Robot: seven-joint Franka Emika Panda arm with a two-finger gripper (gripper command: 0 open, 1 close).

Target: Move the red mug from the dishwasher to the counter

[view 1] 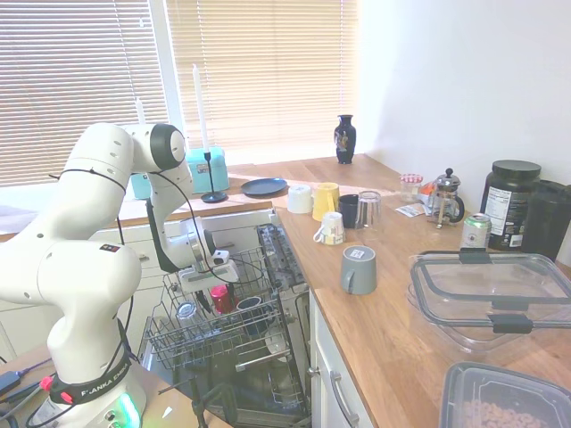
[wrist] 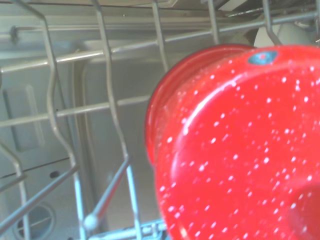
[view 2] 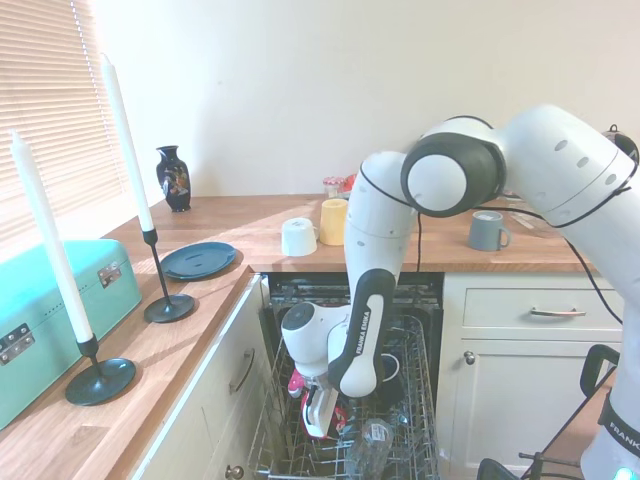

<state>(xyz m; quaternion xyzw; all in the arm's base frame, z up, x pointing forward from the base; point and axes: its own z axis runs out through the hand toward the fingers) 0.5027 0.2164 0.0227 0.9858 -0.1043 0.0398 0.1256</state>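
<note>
- Worktop [view 1: 393, 312]: wooden, L-shaped; carries yellow mug [view 1: 325, 200] and grey-blue mug [view 1: 358, 268].
- Dishwasher [view 1: 241, 357]: door down, wire rack [view 1: 210, 330] pulled out.
- End effector [view 1: 207, 287]: lowered into rack at red mug; finger spacing cannot tell.
- Red mug [view 1: 220, 298]: in rack, between prongs; fills wrist view, white-speckled.

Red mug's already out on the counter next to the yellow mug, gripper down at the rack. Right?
No. The red mug sits in the dishwasher rack, not on the counter, per the first exterior view. The gripper is down at the rack.
</note>
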